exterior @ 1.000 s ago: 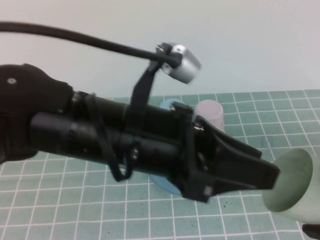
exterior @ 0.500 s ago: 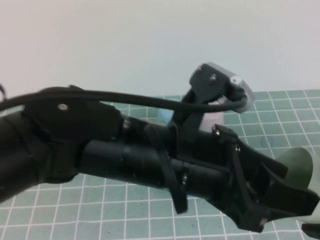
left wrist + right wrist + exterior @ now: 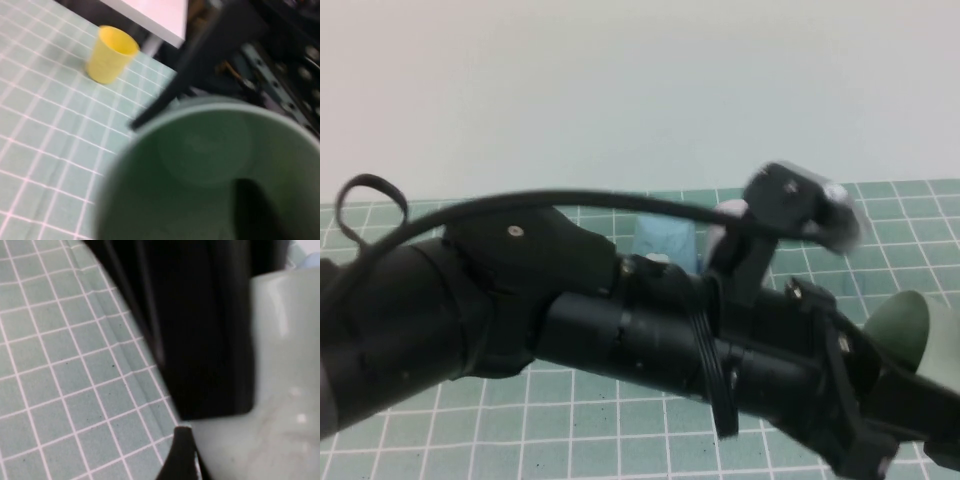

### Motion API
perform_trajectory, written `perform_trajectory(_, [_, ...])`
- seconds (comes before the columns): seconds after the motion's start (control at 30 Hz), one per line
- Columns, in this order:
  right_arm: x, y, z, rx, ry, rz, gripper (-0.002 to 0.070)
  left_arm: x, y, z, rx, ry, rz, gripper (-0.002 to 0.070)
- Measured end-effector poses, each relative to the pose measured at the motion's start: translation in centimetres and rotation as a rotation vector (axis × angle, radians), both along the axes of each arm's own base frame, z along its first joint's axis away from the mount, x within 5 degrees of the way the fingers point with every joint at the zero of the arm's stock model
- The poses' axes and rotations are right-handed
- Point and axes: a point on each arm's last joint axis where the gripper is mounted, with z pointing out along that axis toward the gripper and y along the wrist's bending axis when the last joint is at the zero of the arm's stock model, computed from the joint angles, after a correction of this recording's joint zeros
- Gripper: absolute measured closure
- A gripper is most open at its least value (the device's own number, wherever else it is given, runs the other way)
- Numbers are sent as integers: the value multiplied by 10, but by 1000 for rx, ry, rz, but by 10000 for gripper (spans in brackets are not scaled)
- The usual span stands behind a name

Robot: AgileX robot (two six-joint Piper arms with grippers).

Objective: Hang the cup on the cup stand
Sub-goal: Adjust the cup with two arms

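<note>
Looks like a robotics lab or test bench. Green cutting mat (image 3: 440, 430) with a white grid covering the tabletop, plain pale wall (image 3: 620, 90) behind, black robot arm (image 3: 570, 320) with exposed cable (image 3: 550, 203) and wrist camera (image 3: 800, 205) filling the high view. Small plastic cups as props: yellow cup (image 3: 111, 54) alone on the mat.

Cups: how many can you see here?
4. Mint-green cup in the right end effector, with the left end effector closed on its rim; light blue cup and a sliver of pink cup behind the arm; yellow cup on the mat. Others may be hidden.
</note>
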Motion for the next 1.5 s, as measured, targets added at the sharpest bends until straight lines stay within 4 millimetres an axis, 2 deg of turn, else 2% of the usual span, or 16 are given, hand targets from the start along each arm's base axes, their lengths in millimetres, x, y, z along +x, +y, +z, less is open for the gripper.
perform_trajectory(0.2, [1,0,-1,-8,5,4,45,-1,-3,-5,1,1,-47,674])
perform_trajectory(0.3, [2,1,0,20,6,-18,1,2,-4,-7,9,-2,-20,674])
perform_trajectory(0.47, [3,1,2,39,3,-31,-13,7,-3,-8,17,-9,8,674])
perform_trajectory(0.63, [5,-1,2,33,0,-72,-16,31,13,-8,13,18,95,674])
perform_trajectory(0.73, [5,-3,5,79,29,-157,-17,47,28,-3,-43,76,143,674])
perform_trajectory(0.93, [9,-2,10,365,174,-399,-17,72,55,13,-223,139,209,674])
perform_trajectory(1.03, [9,1,-8,488,288,-453,-17,75,58,15,-240,131,219,674])
perform_trajectory(1.1, [8,2,-29,568,372,-499,-17,75,58,15,-240,125,219,674])
perform_trajectory(1.23, [-5,3,-62,803,484,-546,-13,75,58,15,-239,128,220,674])
perform_trajectory(1.4, [-15,-4,-81,921,526,-625,-13,80,59,13,-225,179,283,674])
perform_trajectory(1.5, [-18,-2,-81,969,604,-627,-13,81,59,13,-222,256,312,674])
